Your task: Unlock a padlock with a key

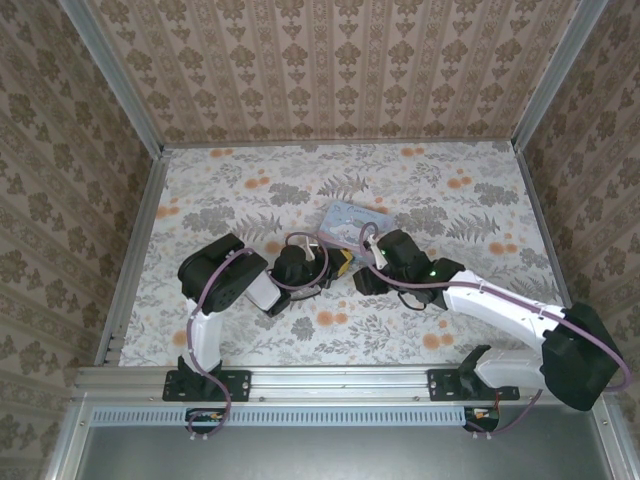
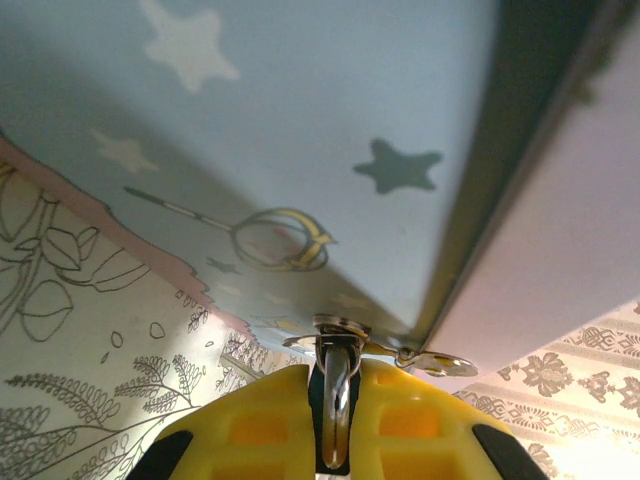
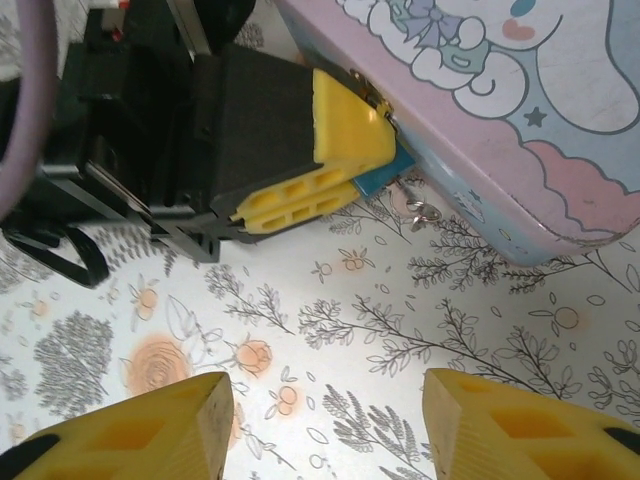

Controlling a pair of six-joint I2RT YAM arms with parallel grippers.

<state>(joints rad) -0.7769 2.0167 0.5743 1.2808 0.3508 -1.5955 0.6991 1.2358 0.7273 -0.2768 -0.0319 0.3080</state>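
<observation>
- The padlock [image 3: 388,172] sits in the upper middle of the right wrist view. We see it as a small bluish-green sliver poking out past the yellow fingertips, pressed against the lower side wall of the tin [image 3: 470,110].
- In the left wrist view, a curved silvery metal part [image 2: 336,395] stands in the narrow slot between the two yellow fingers [image 2: 250,430] at the bottom centre. Its top meets a small metal fitting on the tin's edge.
- The left gripper [image 3: 372,160] comes in from the upper left of the right wrist view. Its fingers are pressed together on the padlock.
- A small silvery piece with a ring end [image 3: 420,210] sticks out of the lower end of the padlock, close under the tin. We cannot tell whether it is the key.
- The tin is pastel blue and pink. It has a cartoon figure on its lid and stars on its blue side [image 2: 300,120], and it rests on the table slightly above the centre of the top view [image 1: 352,218].
- The right gripper [image 3: 325,425] hangs over the floral table cover [image 3: 300,320] at the bottom of its own view. Its yellow fingers [image 3: 150,435] are wide apart with nothing between them, well below the padlock.
- From above, the left arm [image 1: 215,280] and the right arm [image 1: 500,310] both reach in towards the tin's lower edge.
</observation>
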